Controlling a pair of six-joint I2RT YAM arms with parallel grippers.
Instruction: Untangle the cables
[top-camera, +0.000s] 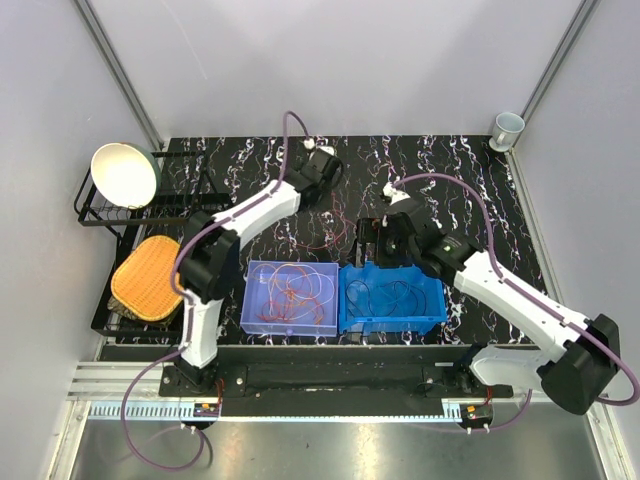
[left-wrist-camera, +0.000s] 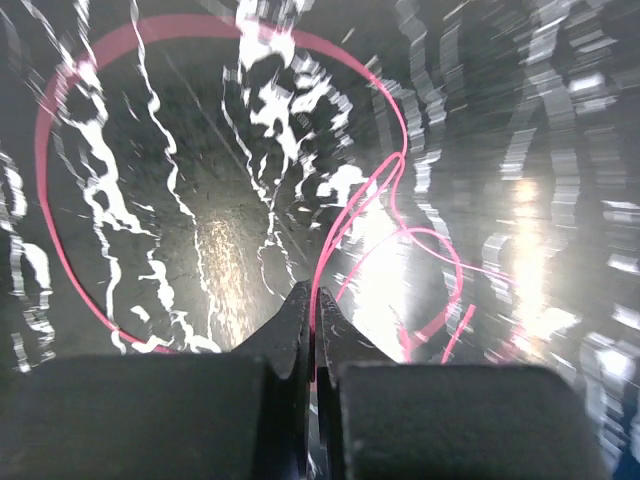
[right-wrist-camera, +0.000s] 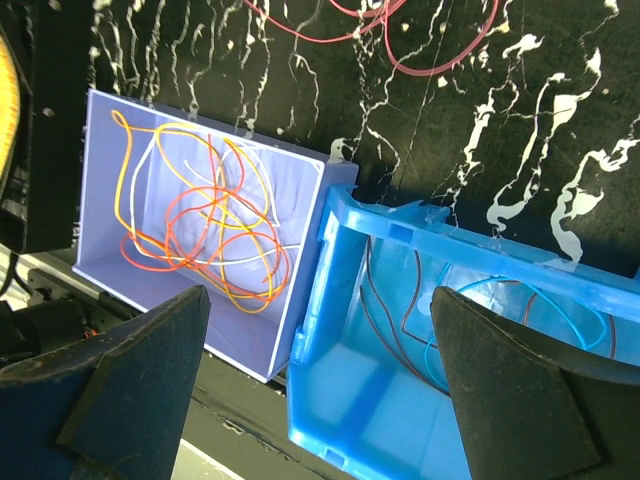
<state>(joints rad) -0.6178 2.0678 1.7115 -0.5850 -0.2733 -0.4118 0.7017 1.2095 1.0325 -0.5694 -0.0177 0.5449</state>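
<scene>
Marble tabletop (left-wrist-camera: 200, 250): left wrist alone shows fingers (left-wrist-camera: 290, 330) pinching red cable (left-wrist-camera: 130, 35).

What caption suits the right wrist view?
Open right fingers hover above the back edge of a blue bin, beside a lilac tray of orange, yellow, white cables.

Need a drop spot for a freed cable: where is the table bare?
Bare: the far-right tabletop between the right arm and the cup. Crowded: red cables sprawl behind the lavender bin and blue bin, near the left arm; both bins hold wires.
</scene>
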